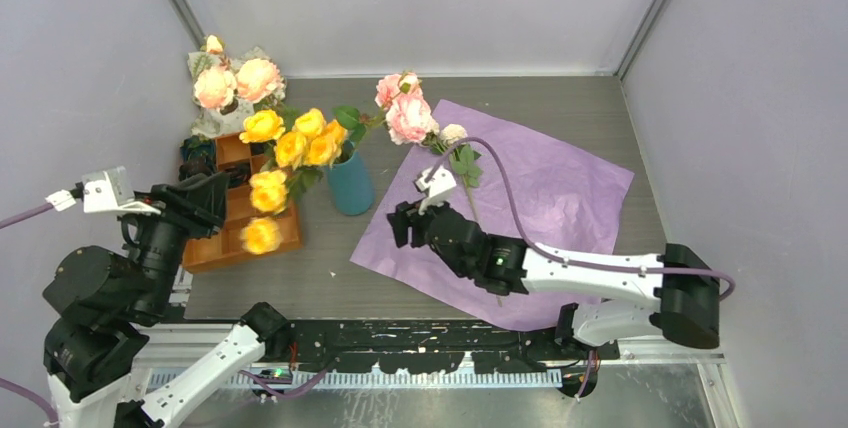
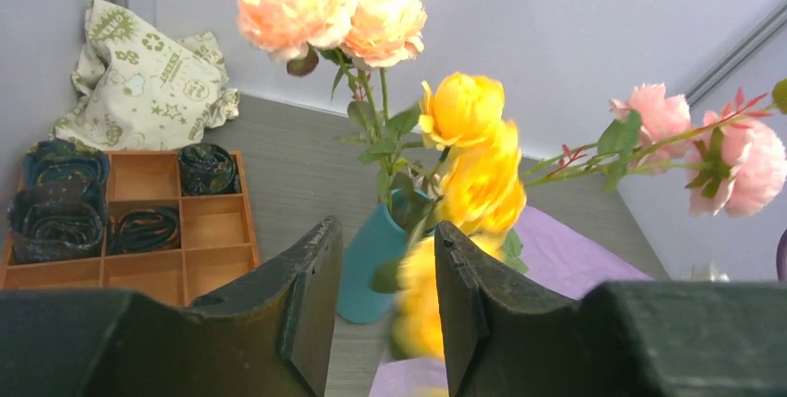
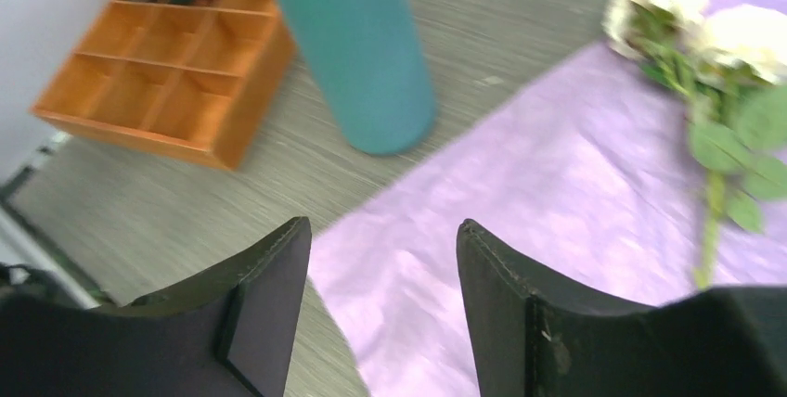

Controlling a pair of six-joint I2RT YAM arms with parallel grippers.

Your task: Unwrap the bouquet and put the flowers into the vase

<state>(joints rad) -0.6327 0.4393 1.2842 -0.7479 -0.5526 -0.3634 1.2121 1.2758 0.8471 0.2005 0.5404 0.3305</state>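
The teal vase (image 1: 350, 186) (image 2: 371, 249) (image 3: 362, 44) stands left of the spread purple paper (image 1: 560, 188) (image 3: 557, 184). Yellow roses (image 1: 300, 143) (image 2: 464, 109) and peach-pink roses (image 2: 325, 7) stand in it, and pink roses (image 1: 405, 113) lean right over the paper. A drooping yellow bloom (image 2: 418, 313) is blurred just beyond my left gripper (image 1: 220, 198) (image 2: 385, 225), which is open and grips nothing. Cream roses (image 1: 455, 133) (image 3: 705, 26) lie on the paper. My right gripper (image 1: 403, 223) (image 3: 383, 223) hangs open above the paper's left edge, empty.
An orange compartment tray (image 1: 215, 248) (image 2: 181, 258) (image 3: 167, 72) with dark rolled bundles sits left of the vase. A cream printed cloth bag (image 2: 148, 82) lies in the back left corner. Grey walls close in the table on three sides.
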